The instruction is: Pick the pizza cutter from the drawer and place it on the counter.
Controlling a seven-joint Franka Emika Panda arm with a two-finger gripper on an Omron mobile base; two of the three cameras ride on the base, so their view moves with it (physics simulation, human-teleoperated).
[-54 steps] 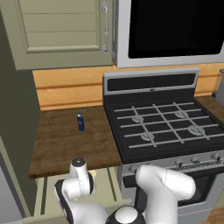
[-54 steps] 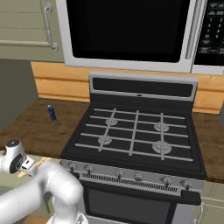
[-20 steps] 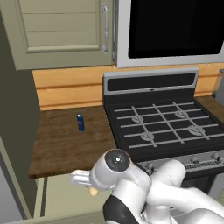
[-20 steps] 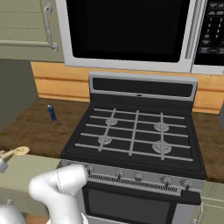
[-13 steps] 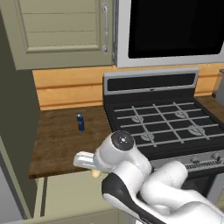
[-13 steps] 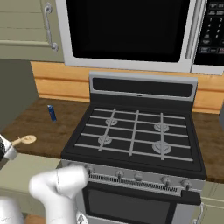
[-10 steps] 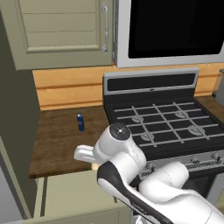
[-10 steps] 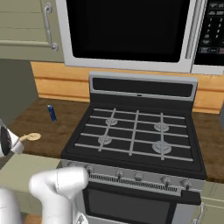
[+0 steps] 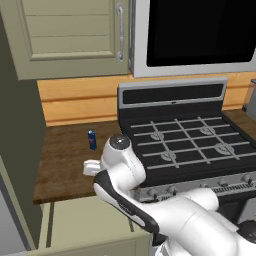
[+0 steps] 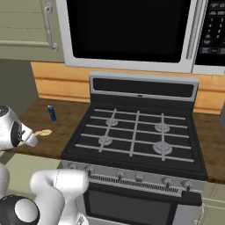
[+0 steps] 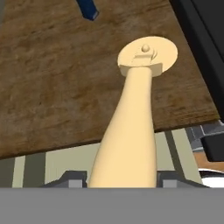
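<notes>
The pizza cutter [image 11: 135, 127] is out of the drawer [image 9: 90, 220] and carried in the gripper [image 11: 120, 179]. In the hand view its handle runs up from the bottom centre of the frame between the two fingers [image 11: 70, 179], which are closed against it, and its disc head sits in the upper middle of the frame over the brown table [image 11: 65, 78]. Whether the disc touches the wood or hangs just above it cannot be told.

Judged from this, the pick is done and the carry is largely done. What is left is to set the cutter down on the table and release it. The drawer stands open below the table's front edge.

The right base view shows the disc head [image 10: 43, 132] at the left of the frame, over the table [image 10: 70, 118] and near the small blue can [image 10: 52, 113]. The left base view has the arm's wrist across the middle of the frame covering the hold, but it gives the open drawer at lower left and the can [image 9: 92, 140] standing upright on the table [image 9: 65, 165], apart from the arm.
</notes>
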